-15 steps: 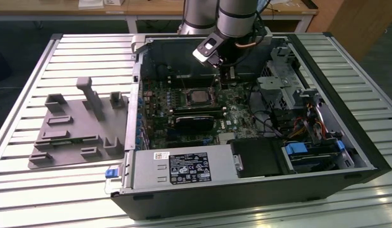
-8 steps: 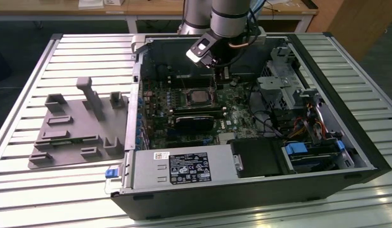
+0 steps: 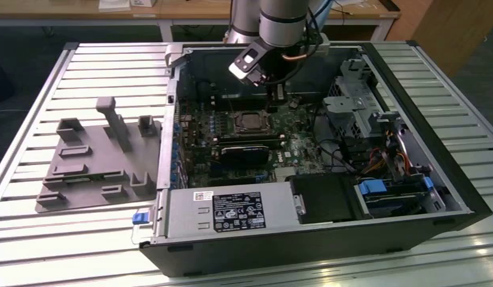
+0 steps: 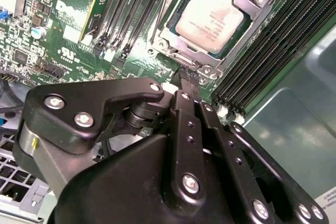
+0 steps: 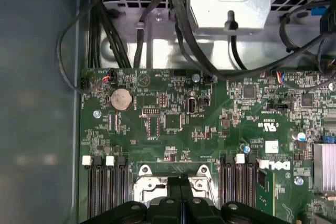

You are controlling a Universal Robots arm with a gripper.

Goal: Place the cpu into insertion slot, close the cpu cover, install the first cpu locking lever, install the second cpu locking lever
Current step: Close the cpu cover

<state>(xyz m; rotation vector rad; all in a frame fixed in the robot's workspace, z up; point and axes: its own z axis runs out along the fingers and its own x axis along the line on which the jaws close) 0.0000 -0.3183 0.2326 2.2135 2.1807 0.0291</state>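
Both jaws, pressed together, meet the cpu cover (image 4: 181, 45) edge.

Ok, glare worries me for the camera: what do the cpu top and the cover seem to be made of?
The cpu top looks like metal with a dull, matte silver-grey finish: its sheen is soft and even, with no sharp reflections. The cover is probably thin stamped sheet metal with a brighter bare finish: its edges catch the light.
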